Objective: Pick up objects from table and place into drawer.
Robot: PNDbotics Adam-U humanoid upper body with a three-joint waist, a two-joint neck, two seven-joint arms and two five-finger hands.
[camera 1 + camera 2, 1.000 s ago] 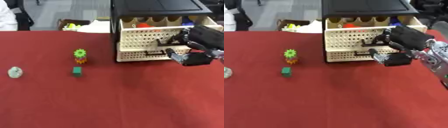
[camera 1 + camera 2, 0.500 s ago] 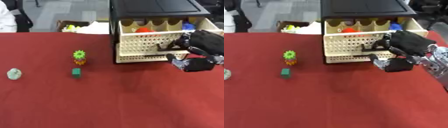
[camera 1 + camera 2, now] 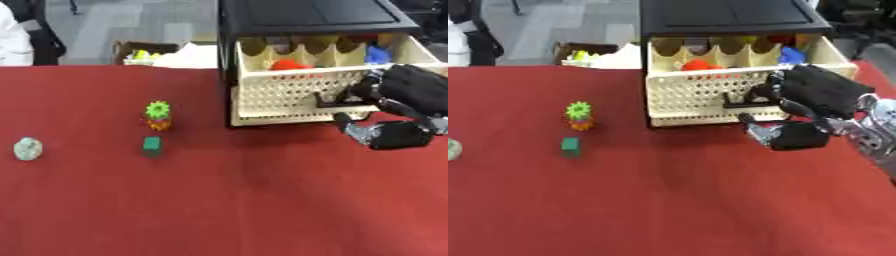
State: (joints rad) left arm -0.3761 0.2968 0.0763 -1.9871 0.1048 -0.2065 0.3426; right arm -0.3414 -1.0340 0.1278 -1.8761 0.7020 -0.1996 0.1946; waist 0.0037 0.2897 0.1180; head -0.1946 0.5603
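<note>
Drawer out, toys waiting on the cloth

Drawer [image 3: 324, 82] stands pulled out of the black cabinet [image 3: 306, 20], right hand [image 3: 811, 107] with fingers curled on its dark handle [image 3: 741, 102]. Stacked gear toy [image 3: 157, 116], green block [image 3: 151, 145] and pale lump [image 3: 27, 148] sit well left; they look light and rigid, best pinched at the sides.
</note>
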